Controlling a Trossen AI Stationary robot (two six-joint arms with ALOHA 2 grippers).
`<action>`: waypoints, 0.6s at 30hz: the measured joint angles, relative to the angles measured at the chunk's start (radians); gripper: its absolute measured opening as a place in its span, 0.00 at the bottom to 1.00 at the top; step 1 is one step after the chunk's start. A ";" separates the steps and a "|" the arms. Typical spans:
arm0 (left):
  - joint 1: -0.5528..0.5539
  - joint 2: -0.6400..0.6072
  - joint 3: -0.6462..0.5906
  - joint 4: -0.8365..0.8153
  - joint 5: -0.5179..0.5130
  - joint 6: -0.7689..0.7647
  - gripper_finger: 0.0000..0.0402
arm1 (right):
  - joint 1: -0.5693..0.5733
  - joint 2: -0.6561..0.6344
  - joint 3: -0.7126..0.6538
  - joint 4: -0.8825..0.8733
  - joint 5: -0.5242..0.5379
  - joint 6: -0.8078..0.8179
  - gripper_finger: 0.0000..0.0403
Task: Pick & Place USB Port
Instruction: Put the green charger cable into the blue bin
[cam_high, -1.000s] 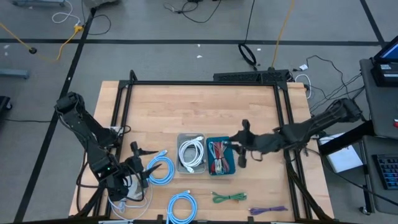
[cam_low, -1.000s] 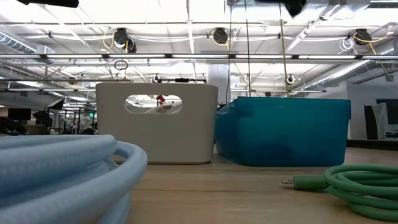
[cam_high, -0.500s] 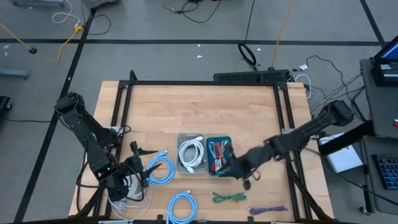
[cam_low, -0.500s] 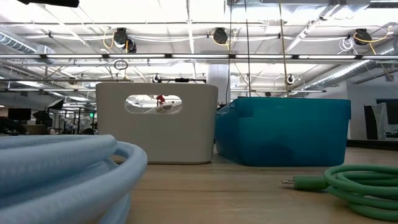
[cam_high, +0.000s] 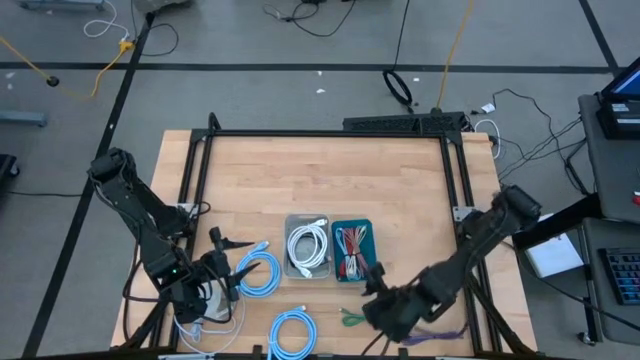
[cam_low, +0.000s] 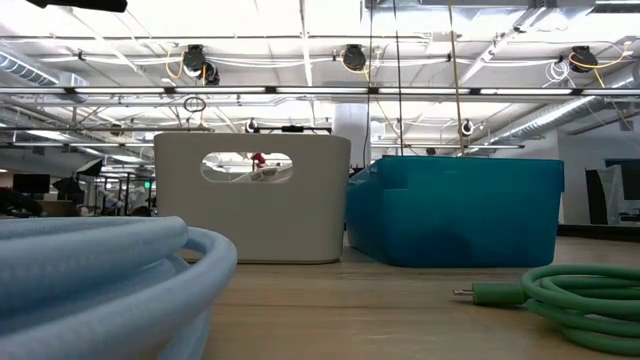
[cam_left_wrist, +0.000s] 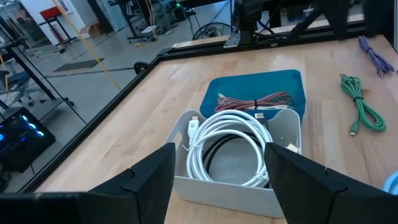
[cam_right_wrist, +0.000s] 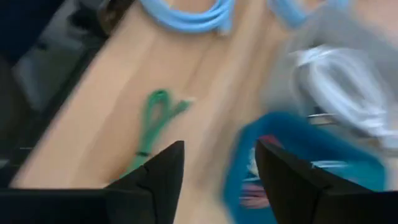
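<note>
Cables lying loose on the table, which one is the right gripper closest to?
The green cable: the right gripper hangs open almost over it. The purple cable lies farther right; both light blue coils lie toward the left arm.

Two bins (cam_high: 307, 246) (cam_high: 353, 250) side by side mid-table; cable (cam_high: 368, 317) in front.

A grey floor (cam_high: 250, 90) with loose cables (cam_high: 305, 12) fills the upper frame; at right edge stands a dark desk (cam_high: 610, 170). Ceiling beams (cam_low: 320, 92) cross under bright light.
</note>
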 joint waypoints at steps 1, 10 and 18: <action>0.000 0.000 0.000 0.000 0.000 -0.001 0.62 | 0.004 0.028 0.012 -0.024 -0.036 0.034 0.50; -0.008 0.000 0.000 -0.001 0.010 -0.011 0.62 | 0.009 0.173 0.020 -0.045 -0.135 0.190 0.56; -0.008 0.000 0.000 -0.003 0.022 -0.004 0.62 | 0.008 0.244 0.021 -0.031 -0.137 0.235 0.56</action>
